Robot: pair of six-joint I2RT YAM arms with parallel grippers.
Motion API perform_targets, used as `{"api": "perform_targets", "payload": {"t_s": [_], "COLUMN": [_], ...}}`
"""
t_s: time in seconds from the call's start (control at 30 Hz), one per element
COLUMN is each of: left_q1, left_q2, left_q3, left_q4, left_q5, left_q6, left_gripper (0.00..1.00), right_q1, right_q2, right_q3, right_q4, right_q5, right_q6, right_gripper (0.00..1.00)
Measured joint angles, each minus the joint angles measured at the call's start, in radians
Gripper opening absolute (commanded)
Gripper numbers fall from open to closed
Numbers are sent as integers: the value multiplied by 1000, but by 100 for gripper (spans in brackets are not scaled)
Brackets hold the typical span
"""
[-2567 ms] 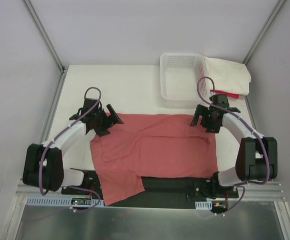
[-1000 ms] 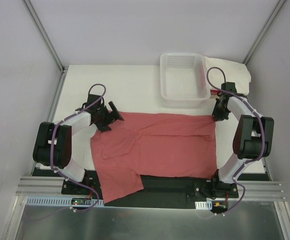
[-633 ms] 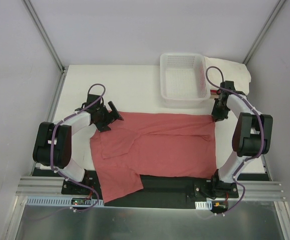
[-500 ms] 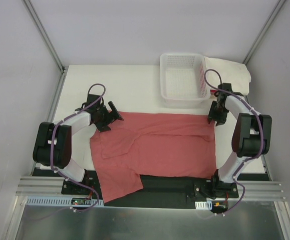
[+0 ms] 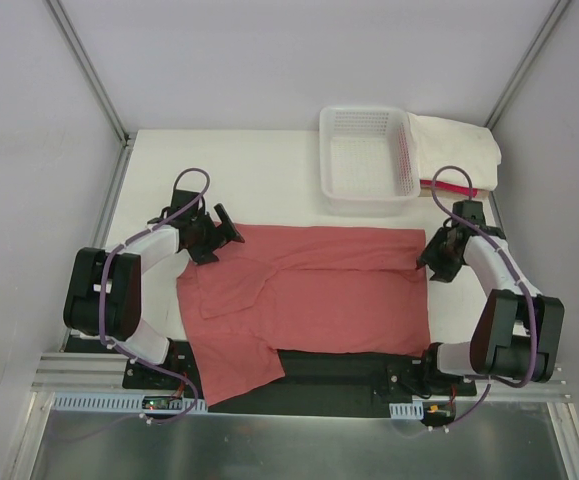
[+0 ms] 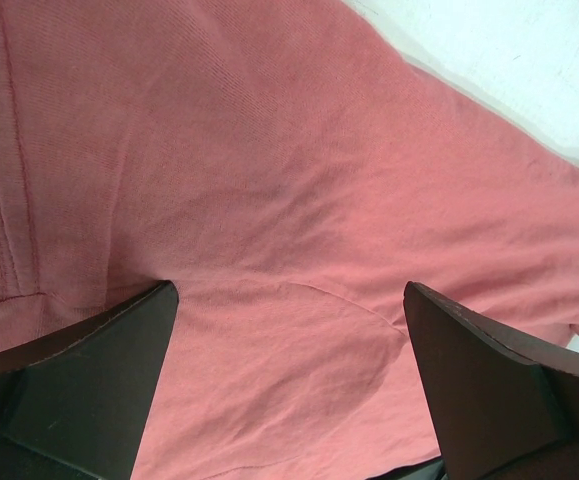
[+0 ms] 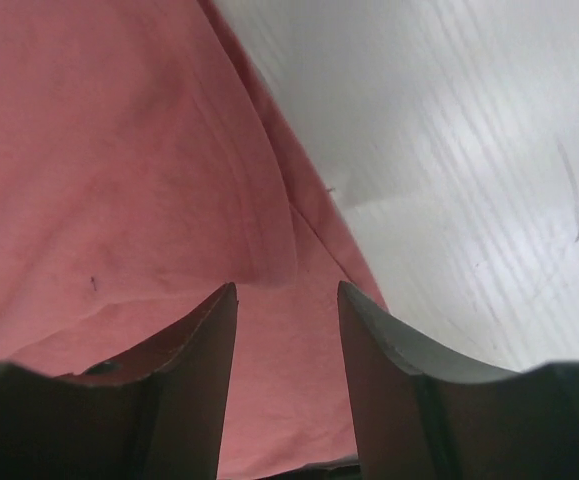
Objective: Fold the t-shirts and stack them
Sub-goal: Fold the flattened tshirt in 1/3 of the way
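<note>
A dusty salmon-red t-shirt lies spread flat across the middle of the white table, one sleeve hanging over the near edge. My left gripper hovers over its far left corner, jaws wide open, with only salmon cloth below it. My right gripper is at the shirt's right edge, jaws apart and holding nothing, above the cloth's hem in the wrist view. A cream-white t-shirt lies folded at the far right on a bright pink-red one, of which only an edge shows.
A white lattice basket stands at the far side, just behind the shirt's right half and left of the folded pile. Bare white table lies behind the shirt on the left. Bare tabletop also borders the shirt's right edge.
My right gripper has opened, let go of the shirt's far right corner and drawn back toward the near side along the right edge. The left arm has hardly moved.
</note>
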Motion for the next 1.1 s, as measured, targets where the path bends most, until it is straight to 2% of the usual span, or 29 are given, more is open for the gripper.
{"api": "perform_targets", "payload": {"t_s": [0.23,0.43,0.5,0.57,0.83,0.93,0.97,1.03,1.1], "left_q1": [0,0,0,0,0,0,0,0,0], "left_q2": [-13,-16,-18,-18,-20,-20,-20,-20,-20], "left_q3": [-11,-14,-16,-16,-19,-19,-19,-19,-19], "left_q4": [0,1,1,1,3,5,5,5,5], "left_q5": [0,0,0,0,2,7,8,8,8], "left_q6": [15,17,18,18,19,19,19,19,19], "left_gripper": [99,99,99,99,99,99,99,99,99], "right_q1": [-27,-28,-29,-32,-46,-50,-51,-52,-53], "right_q2": [-27,-79,-87,-87,-31,-19,-18,-17,-13], "right_q3": [-129,-173,-178,-181,-182,-182,-182,-182,-182], "right_q4": [87,178,200,217,246,247,249,254,262], "right_q5": [-131,-155,-151,-146,-129,-114,-112,-109,-110], "right_q6": [152,266,286,299,317,322,323,323,319], "right_gripper": [50,50,40,39,47,34,25,17,1]}}
